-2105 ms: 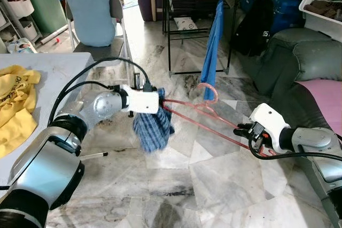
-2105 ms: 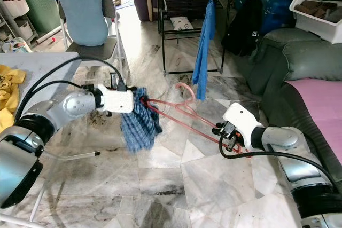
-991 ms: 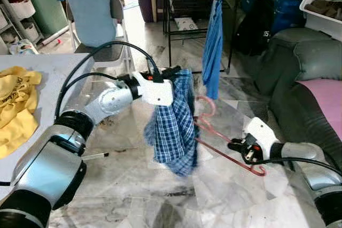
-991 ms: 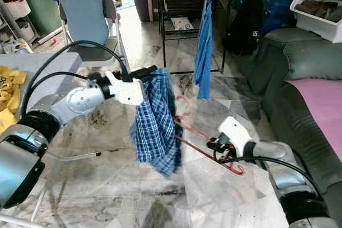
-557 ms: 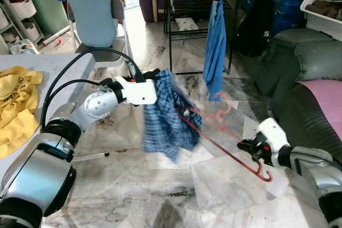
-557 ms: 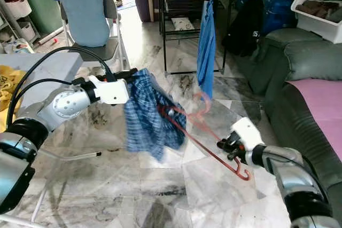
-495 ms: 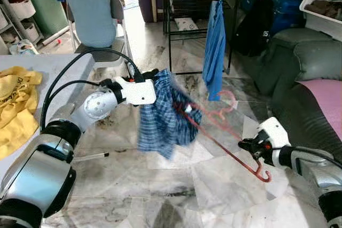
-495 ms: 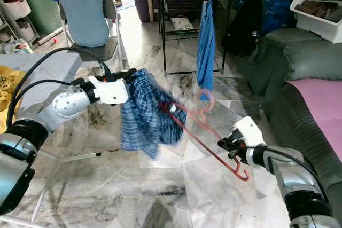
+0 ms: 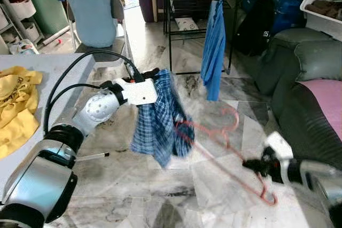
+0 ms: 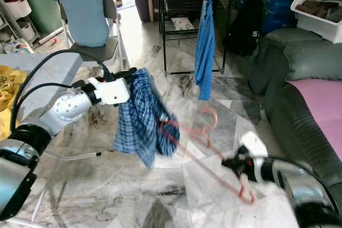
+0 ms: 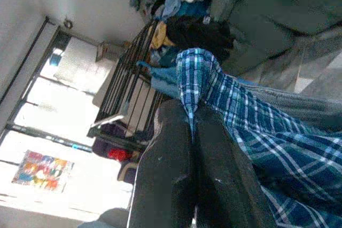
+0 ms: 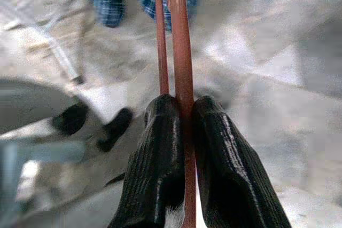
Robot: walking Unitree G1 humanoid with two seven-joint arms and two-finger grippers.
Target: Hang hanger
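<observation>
My left gripper is shut on a blue plaid garment and holds it up above the marble floor in the middle of the scene. In the left wrist view the two black fingers pinch a fold of the plaid garment. A pink hanger runs slanting from inside the garment down to my right gripper, low at the right, which is shut on its upper, sloping bar. The right wrist view has the pink hanger clamped between the closed fingers. The right arm is blurred.
A black drying rack stands behind, with a blue cloth hanging from it. A chair with a light blue cushion is at the back left, a table with a yellow cloth at the left, a grey sofa at the right.
My right gripper has dropped lower and nearer to me with the hanger, tilting it down. The plaid garment has swung and hangs straighter from the left gripper, which has risen and turned.
</observation>
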